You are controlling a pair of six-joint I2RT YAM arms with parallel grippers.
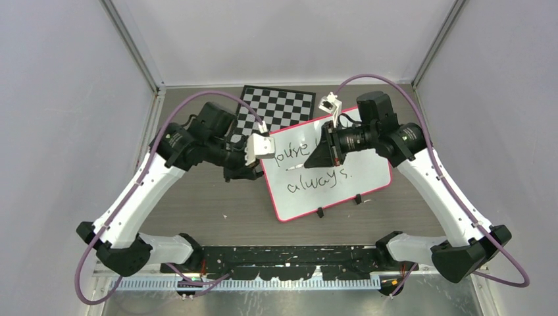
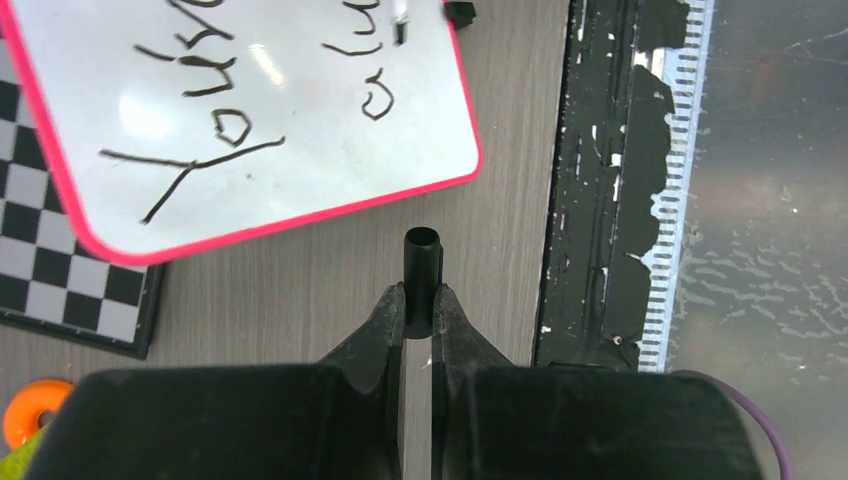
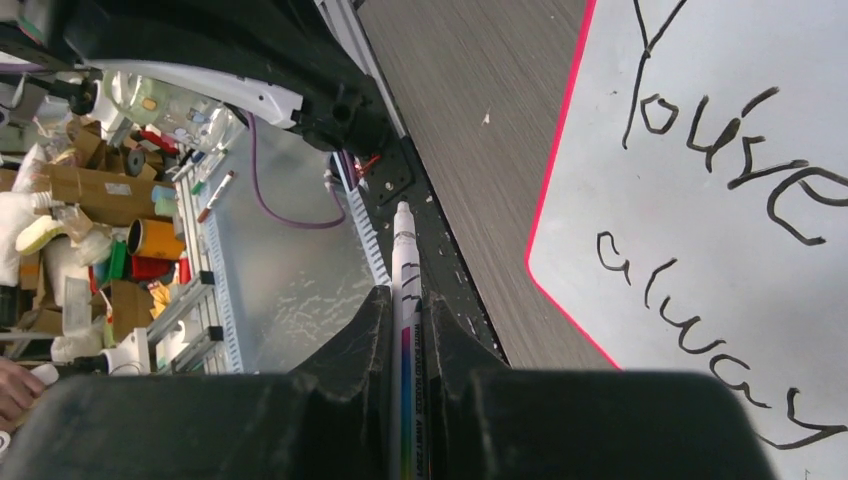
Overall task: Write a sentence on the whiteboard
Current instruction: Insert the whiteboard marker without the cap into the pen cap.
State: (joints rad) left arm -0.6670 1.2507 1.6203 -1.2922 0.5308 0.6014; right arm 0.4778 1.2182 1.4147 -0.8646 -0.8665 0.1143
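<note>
The whiteboard (image 1: 355,181) with its pink-red frame lies tilted on the table, two black clips on its near edge. The sentence (image 1: 320,179) reads "You're" with more hidden under my right gripper, and "always." on the second line. My right gripper (image 1: 314,158) hovers over the board's upper middle, shut on a white marker (image 3: 404,255) whose tip points left. My left gripper (image 2: 420,297) is off the board's left edge (image 2: 300,215), shut on a black marker cap (image 2: 422,262) that stands out past its fingertips. The lettering (image 3: 700,150) also shows in the right wrist view.
A black-and-white checkerboard (image 1: 276,105) lies behind the whiteboard, partly under its far left corner. A black rail (image 1: 289,253) with a toothed strip runs along the table's near edge. Grey walls close in on three sides. An orange object (image 2: 35,405) shows low in the left wrist view.
</note>
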